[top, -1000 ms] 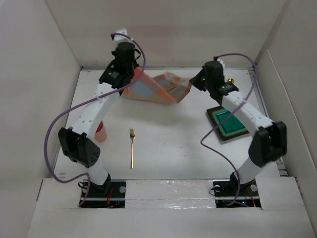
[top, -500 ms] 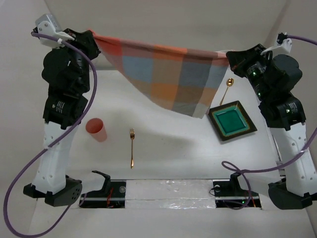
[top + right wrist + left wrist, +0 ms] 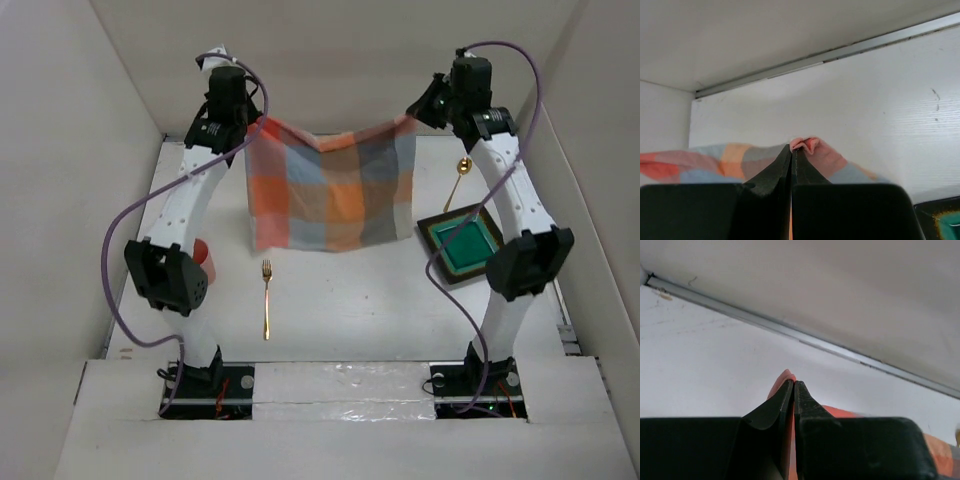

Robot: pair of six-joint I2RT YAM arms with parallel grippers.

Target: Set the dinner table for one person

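Top external: the left pincer and right pincer each hold a top corner of the orange-and-grey checked cloth. It hangs as a sheet btw them, w/ the top edge sagging a little in the middle. Both wrist views show the jaws pressed flat together w/ only a small nub of fabric poking past the tips, so both are clamped on cloth. The matte white dinner table lies below both pincers. The cloth's lower hem seems to hang just above it or brush it; can't tell which.

Risks, as I judge them:
- Grip is thin at both corners, so a quick swing or uneven pull btw arms could tug a corner free and drop that side.
- The gold fork lies below the left pincer, toward the arm bases, tines close to the hem. Laying the cloth toward the bases could drag or bury it.
- The square green plate and gold spoon sit below the right pincer, just beside the cloth's edge. A sideways drift could drape cloth over them or knock the spoon.
- The red cup is below the left pincer, half hidden by the arm, and the elbow could clip it.

Vs 0.5 s ago: the arms were spread wide and raised w/ the cloth stretched broad; now the pincers are closer together and farther back, and the cloth hangs narrower. Fork, plate, spoon, cup unmoved.
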